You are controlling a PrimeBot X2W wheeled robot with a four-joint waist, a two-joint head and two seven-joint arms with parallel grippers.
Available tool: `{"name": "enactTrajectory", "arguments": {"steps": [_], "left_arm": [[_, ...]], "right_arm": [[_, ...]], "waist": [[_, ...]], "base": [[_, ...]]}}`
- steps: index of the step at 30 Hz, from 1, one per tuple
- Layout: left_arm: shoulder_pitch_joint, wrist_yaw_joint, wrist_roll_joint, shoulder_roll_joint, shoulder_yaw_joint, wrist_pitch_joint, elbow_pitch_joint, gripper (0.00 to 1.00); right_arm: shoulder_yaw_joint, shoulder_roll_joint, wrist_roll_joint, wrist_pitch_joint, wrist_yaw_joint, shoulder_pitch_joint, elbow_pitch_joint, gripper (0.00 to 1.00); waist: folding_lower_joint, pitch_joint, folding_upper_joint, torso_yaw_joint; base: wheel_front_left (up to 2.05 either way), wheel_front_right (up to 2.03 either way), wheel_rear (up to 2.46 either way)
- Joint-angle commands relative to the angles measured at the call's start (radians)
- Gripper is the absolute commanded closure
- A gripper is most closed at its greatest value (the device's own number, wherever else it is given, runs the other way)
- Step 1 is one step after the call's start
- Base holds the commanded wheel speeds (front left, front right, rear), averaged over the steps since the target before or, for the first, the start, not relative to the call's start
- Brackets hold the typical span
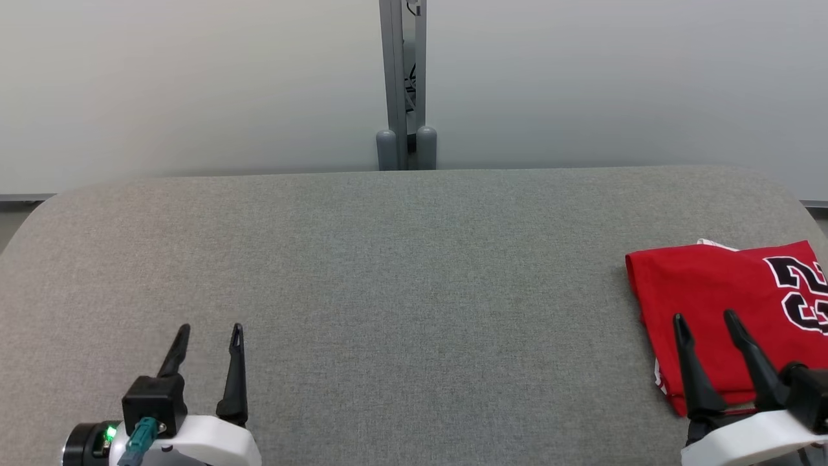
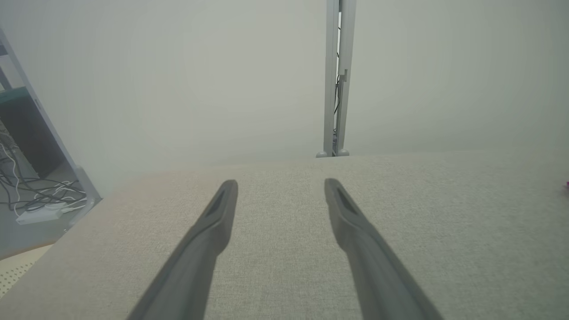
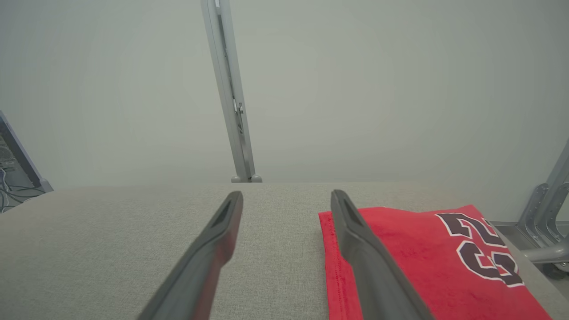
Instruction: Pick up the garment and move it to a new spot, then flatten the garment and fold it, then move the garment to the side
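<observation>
While the head view takes in the whole grey fabric-covered table point(image 1: 414, 259) with both grippers at its near edge, each wrist view adds something at the margins.

Head view: the folded red jersey point(image 1: 711, 278) lies flat at the table's far right side, partly cut off by the frame edge. It bears a black number outlined in white, and a sliver of white trim shows at its far edge. A grey partition post point(image 1: 401, 84) stands behind the table's middle.

Left wrist view: a tangle of cables point(image 2: 40, 195) and a white power strip point(image 2: 42, 214) lie on the floor beyond the table's left corner. The post point(image 2: 337, 75) stands straight ahead.

Right wrist view: a grey metal frame point(image 3: 546, 209) stands off the table's right end, past the jersey point(image 3: 400, 240).

Left gripper point(image 1: 211, 329): jaws parted, nothing between them, bare table beneath point(image 2: 280, 183).

Right gripper point(image 1: 704, 316): jaws parted about as wide, holding nothing. From its wrist camera point(image 3: 286, 194) one finger crosses the jersey's left hem and the other lies over bare table. Contact with the cloth cannot be told.
</observation>
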Motion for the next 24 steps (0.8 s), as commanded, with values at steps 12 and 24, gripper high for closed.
{"name": "enactTrajectory", "arguments": {"steps": [12,24], "left_arm": [[0.095,-0.055,-0.124,-0.049,-0.009,-0.014,-0.039,1.0],[0.174,-0.117,-0.265,-0.083,-0.007,-0.032,-0.112,1.0]], "right_arm": [[-0.034,-0.016,0.215,0.035,0.0,0.069,-0.002,1.0],[-0.115,-0.011,0.442,0.129,0.0,0.116,-0.018,1.0]], "waist": [[0.0,0.002,-0.0001,-0.001],[0.0,0.004,-0.0001,-0.001]], "base": [[0.0,0.0,0.0],[0.0,0.0,0.0]]}}
